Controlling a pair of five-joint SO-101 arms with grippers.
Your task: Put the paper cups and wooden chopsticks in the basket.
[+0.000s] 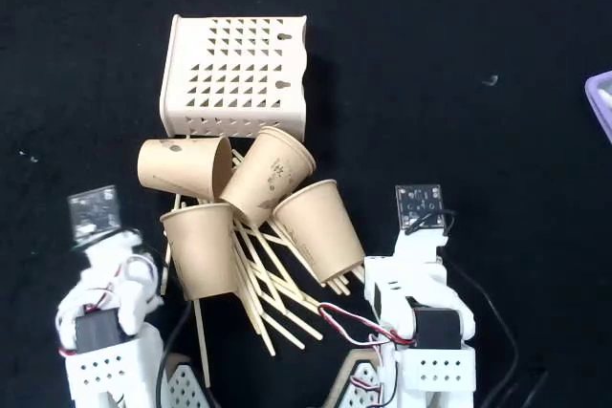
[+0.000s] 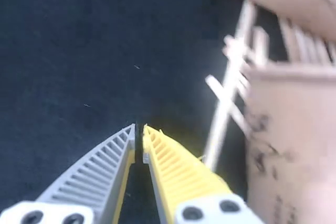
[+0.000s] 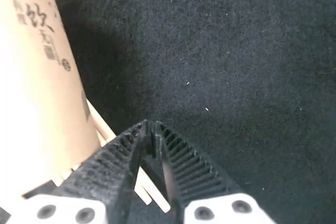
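high view: four paper cups (image 1: 269, 175) lying on their sides over a scatter of wooden chopsticks (image 1: 277, 312), just beside the basket (image 1: 234, 74) on the black bench (image 1: 459, 121); all of it outside the basket.
left tool (image 2: 137, 129): jaws pressed together, empty, low beside the nearest cup. right tool (image 3: 151, 127): jaws together too, empty, beside the cup at its end of the heap. judged step: first pick. spread the jaws wide before closing in, pinch one cup's wall at the rim (paper crushes, so squeeze lightly), lift straight so the sticks beneath are not dragged. which way the basket's mouth faces i cannot tell.
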